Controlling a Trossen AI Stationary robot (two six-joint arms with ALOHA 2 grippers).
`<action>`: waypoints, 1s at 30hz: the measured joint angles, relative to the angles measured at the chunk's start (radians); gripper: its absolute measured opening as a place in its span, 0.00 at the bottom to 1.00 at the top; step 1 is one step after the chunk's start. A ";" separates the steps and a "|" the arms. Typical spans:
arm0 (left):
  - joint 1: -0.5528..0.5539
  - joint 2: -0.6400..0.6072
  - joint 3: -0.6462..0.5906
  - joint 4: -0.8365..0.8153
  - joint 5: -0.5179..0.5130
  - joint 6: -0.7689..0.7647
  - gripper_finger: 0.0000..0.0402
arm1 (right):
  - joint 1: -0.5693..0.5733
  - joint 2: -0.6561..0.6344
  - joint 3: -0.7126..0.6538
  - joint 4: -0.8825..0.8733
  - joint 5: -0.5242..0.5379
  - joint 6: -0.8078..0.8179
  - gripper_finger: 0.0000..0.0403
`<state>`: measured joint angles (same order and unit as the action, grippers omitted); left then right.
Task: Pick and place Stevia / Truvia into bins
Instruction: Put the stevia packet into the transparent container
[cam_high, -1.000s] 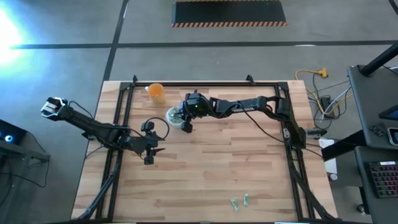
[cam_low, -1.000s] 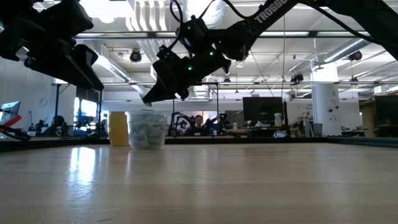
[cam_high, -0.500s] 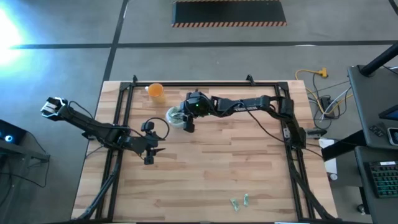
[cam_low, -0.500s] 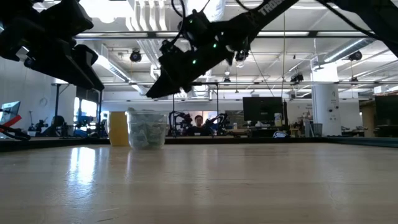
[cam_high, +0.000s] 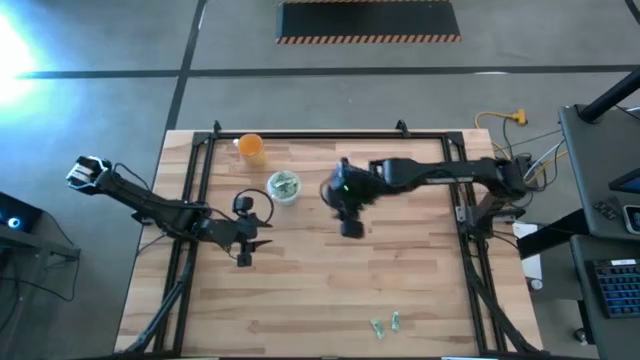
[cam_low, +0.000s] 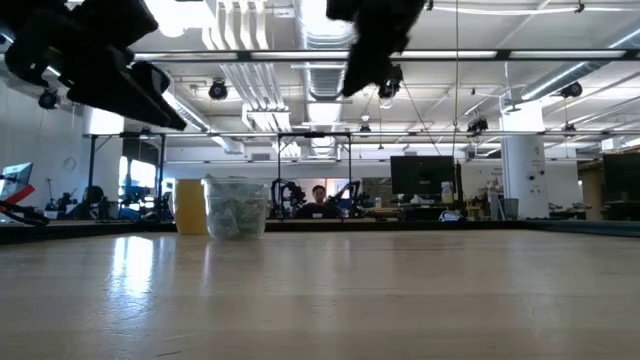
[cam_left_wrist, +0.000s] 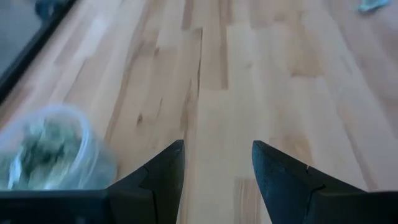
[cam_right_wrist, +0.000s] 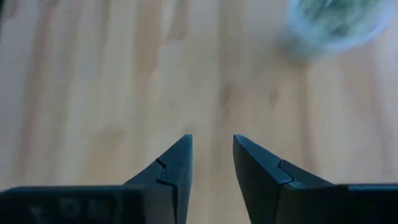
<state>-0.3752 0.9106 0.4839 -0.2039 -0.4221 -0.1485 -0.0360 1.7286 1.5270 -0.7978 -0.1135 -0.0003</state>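
Wooden table (cam_high: 330, 280): right pincer (cam_right_wrist: 211, 163) empty, beside cup (cam_high: 284, 187).

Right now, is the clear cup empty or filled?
Filled: the clear cup stands upright, with green-white sachets piled nearly to its rim.

High cam: overhead, straight down, far enough to cover the whole table (cam_high: 330, 290) and both arms. Low cam: tabletop height, level across the boards into the room. Wrist cams: close, angled down at the wood past their own fingers. All four views share the clear cup (cam_high: 284, 186) (cam_low: 236, 207) (cam_left_wrist: 46, 149) (cam_right_wrist: 336, 22).
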 joint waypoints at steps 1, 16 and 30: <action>0.000 0.017 0.000 0.043 0.005 0.028 0.43 | 0.025 -0.019 -0.004 -0.038 0.000 0.032 0.26; 0.000 0.524 0.187 0.608 0.346 0.450 0.43 | 0.537 -0.167 -0.305 -0.085 0.127 0.481 0.23; 0.002 0.701 0.324 0.523 0.345 0.452 0.43 | 0.889 -0.164 -0.672 0.431 0.225 0.890 0.17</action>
<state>-0.3737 1.6119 0.8078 0.3191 -0.0771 0.3039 0.8528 1.5642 0.8548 -0.3672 0.1116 0.8892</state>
